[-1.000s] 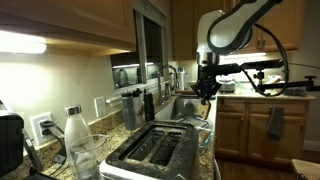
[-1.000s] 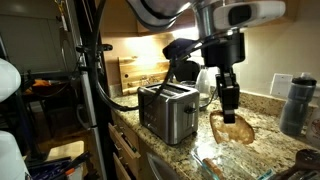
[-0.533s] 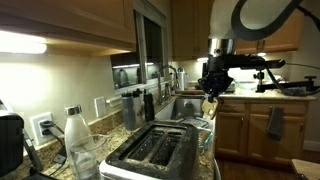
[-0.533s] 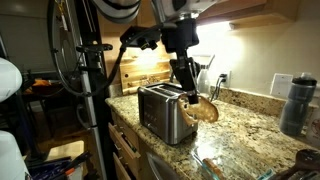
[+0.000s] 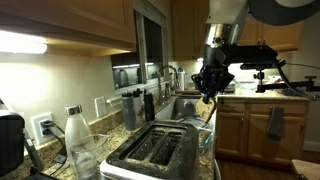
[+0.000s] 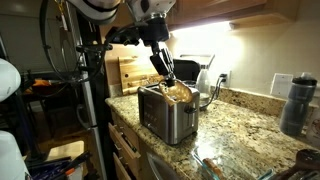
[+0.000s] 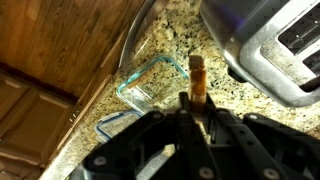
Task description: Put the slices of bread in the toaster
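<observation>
Holds slice of bread (image 6: 179, 91) clamped in tool (image 6: 166, 74) out beyond sink-side end of toaster (image 6: 165, 118), tilted and seemingly off the slots (image 5: 158, 146); risks snagging and tumbling onto surface (image 6: 240, 132) if lowered unaligned.

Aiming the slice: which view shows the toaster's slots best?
An exterior view looks down on the toaster: both slots show lengthwise. An exterior view facing its side hides them; the wrist view catches one corner.

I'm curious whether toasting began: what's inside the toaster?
Nothing shows in the toaster's dark slots; their depths are hidden. The gripper holds one slice, not yet inserted.
</observation>
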`<state>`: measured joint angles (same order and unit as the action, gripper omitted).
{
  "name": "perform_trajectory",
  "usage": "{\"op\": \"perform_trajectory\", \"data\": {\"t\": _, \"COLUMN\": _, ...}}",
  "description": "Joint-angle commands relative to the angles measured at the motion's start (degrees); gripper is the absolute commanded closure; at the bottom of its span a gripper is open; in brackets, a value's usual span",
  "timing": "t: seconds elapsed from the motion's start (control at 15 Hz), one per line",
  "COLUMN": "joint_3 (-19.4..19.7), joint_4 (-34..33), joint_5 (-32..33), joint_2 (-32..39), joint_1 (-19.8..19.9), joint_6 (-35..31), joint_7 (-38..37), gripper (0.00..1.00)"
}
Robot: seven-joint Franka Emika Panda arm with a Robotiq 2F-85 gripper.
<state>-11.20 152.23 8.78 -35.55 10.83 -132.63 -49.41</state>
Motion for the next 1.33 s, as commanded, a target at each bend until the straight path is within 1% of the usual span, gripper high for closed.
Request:
{"op": "perform_trajectory", "data": {"t": 0.0, "joint_3": -0.6, "joint_4": 0.5, "joint_5": -3.2, "joint_2": -2.2, "joint_1": -1.7, "joint_6": 1.6, "joint_7": -4.3, "gripper": 0.96}}
{"op": "perform_trajectory", "data": {"t": 0.33, "joint_3": -1.2, "joint_4": -1.6, "joint_5": -4.8, "joint_2": -1.8, "joint_1": -2.2, "joint_6": 2.1, "joint_7": -7.6, "gripper": 0.96}}
{"op": "perform_trajectory", "data": {"t": 0.73, "joint_3": -1.3, "joint_4": -4.0, "joint_5": -5.6, "joint_2": -1.7, "joint_1": -3.4, "joint_6": 2.6, "joint_7": -9.3, "gripper": 0.96}}
{"op": "perform_trajectory", "data": {"t": 1.27, "joint_3": -0.4, "joint_4": -3.6, "joint_5": -8.2, "joint_2": -2.3, "joint_1": -4.2, "joint_6": 2.9, "joint_7": -10.2, "gripper": 0.96}}
